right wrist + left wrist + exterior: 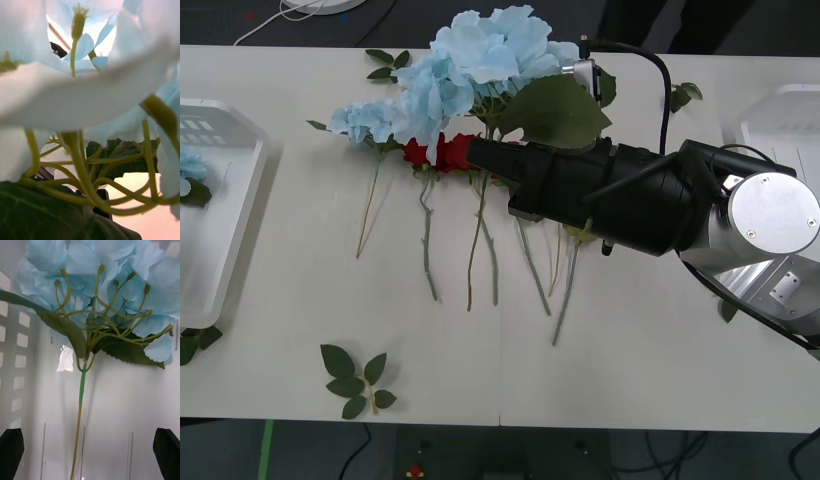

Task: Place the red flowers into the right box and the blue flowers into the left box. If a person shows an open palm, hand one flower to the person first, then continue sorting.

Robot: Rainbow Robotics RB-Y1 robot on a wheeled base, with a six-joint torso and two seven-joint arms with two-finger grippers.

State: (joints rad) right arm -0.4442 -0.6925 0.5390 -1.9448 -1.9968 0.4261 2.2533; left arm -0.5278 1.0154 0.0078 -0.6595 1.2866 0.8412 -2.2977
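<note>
black right arm point(600, 195) over flower pile point(470, 90), holding a blue flower; left gripper point(90, 450) wide open, empty, leaf sprig point(355, 380) nearby

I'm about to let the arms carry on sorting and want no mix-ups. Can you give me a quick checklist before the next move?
1. Blue flower in the left box: ok, one blue flower lies on the tray floor, left gripper open above it.
2. Right gripper's hold: ok, a blue flower, petals crowd its camera.
3. Right arm position: ok, over the flower pile at mid-table.
4. Red flowers sorted: not ok, they lie in the pile.
5. Right box reachable: ok, at the table's right edge.
6. Open palm request: ok, no hand in view.
</note>
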